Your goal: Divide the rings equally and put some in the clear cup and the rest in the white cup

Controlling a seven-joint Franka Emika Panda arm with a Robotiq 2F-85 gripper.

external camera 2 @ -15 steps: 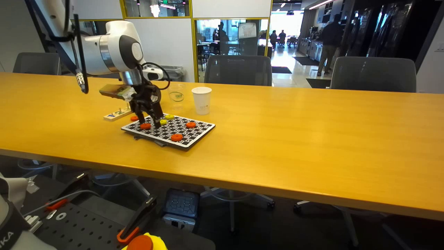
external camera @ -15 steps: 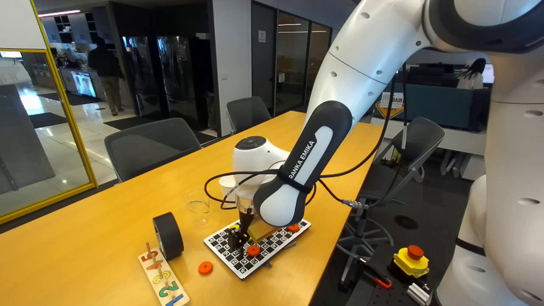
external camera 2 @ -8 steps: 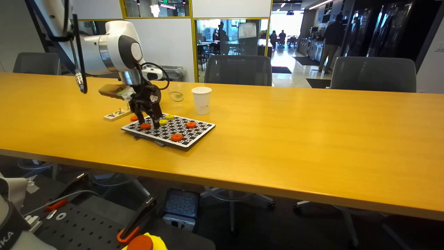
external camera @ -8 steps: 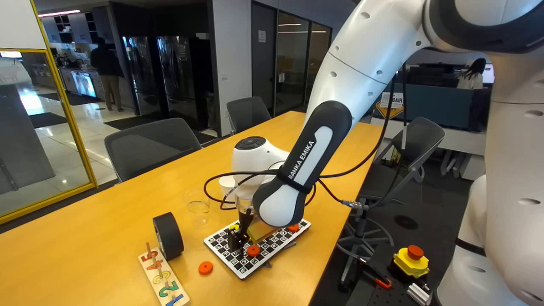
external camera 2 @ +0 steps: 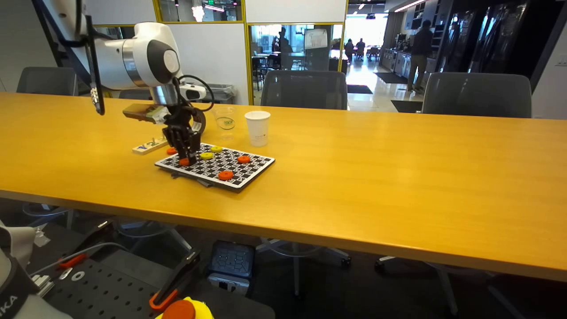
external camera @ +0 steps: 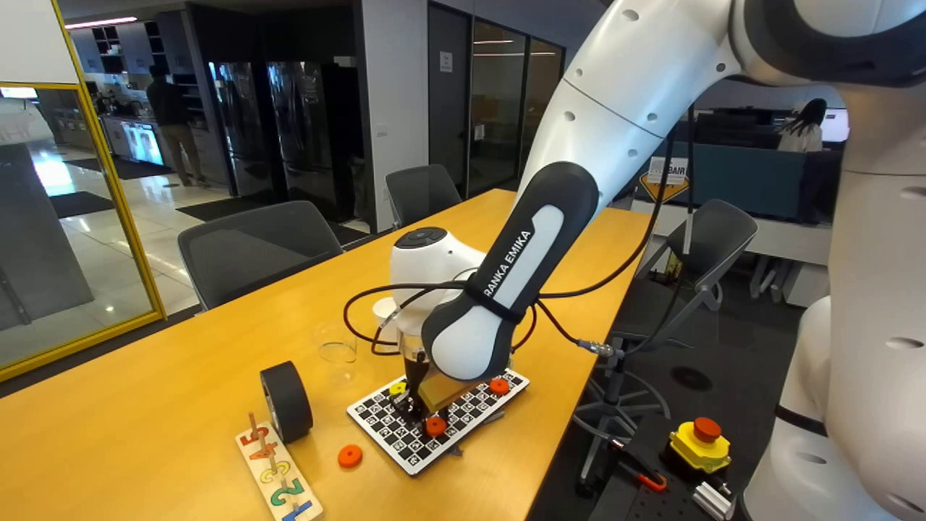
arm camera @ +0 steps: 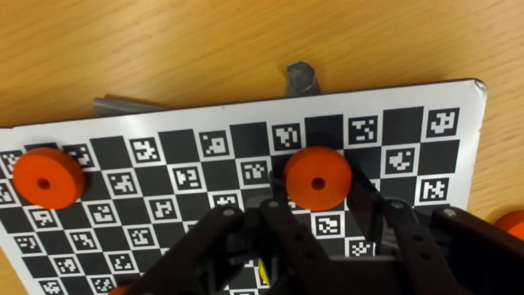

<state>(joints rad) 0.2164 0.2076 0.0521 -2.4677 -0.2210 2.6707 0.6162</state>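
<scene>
My gripper (arm camera: 318, 180) has closed from wide apart, its jaws now pinching an orange ring (external camera: 435, 426) on or just over the checkered board (external camera 2: 212, 165); I can't tell which. The clear cup (external camera 2: 225, 124) and white cup (external camera 2: 258, 129) stand near the board. I can read "RANKA EMIKA" on my arm (external camera: 521, 250), "BAIR" on a sign (external camera: 667, 174) and 1 to 5 on a wooden strip (external camera: 280, 474).

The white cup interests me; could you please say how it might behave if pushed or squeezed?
Pushed high up, the white cup could tip, since it stands upright and narrows toward its base. It looks like a thin disposable cup, so a firm squeeze would probably dent it.
</scene>
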